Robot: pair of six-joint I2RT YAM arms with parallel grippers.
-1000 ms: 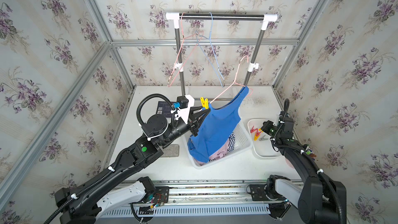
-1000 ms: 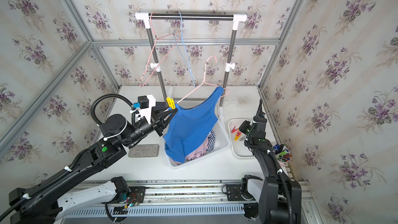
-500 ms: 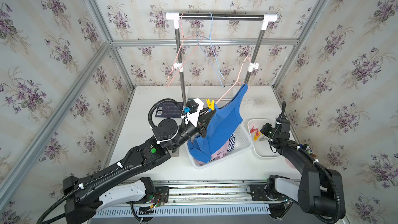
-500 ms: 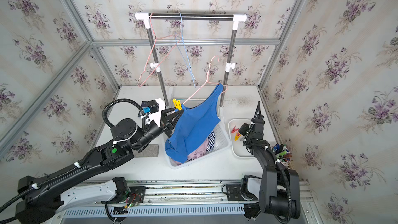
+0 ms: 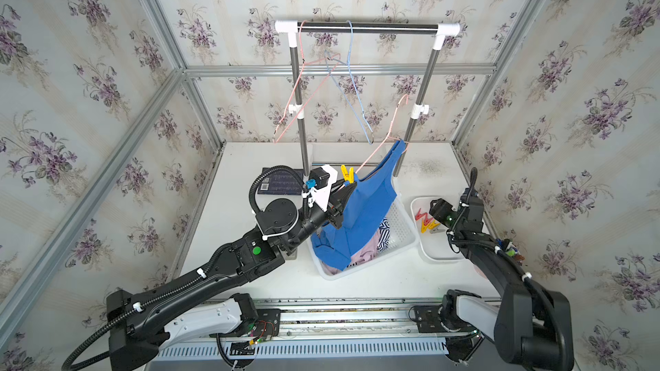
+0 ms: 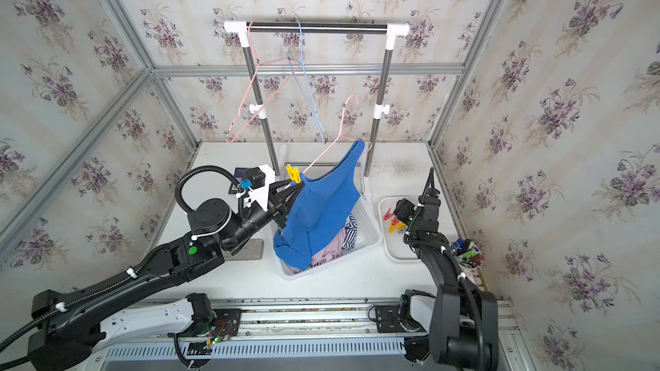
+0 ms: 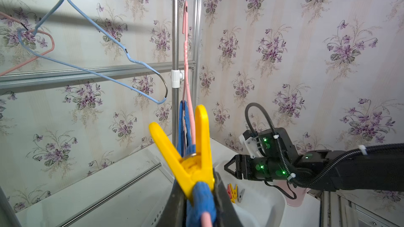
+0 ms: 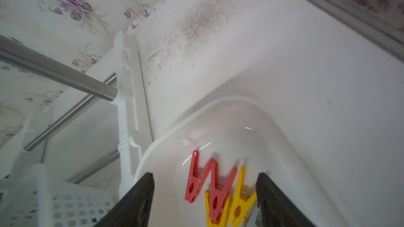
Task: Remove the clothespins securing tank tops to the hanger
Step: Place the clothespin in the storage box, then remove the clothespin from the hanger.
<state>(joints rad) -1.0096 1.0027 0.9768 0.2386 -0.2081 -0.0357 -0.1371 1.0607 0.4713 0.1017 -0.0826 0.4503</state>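
My right hand [image 8: 204, 175] just came apart over the tray [image 8: 251, 114], low in the frame, above the clothespins [image 8: 215, 191] there. My left hand [image 7: 197, 189] is clamped on the blue tank top [image 7: 202, 200]; its yellow clothespin [image 7: 192, 160] is next, I think.

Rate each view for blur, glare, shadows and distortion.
Both top views: sharp, evenly lit, wide-angle stretch at the edges. Left wrist view: crisp yellow clothespin, a soft shadow band across the wallpaper. Right wrist view: blurred throughout, glare streaks in the white tray.
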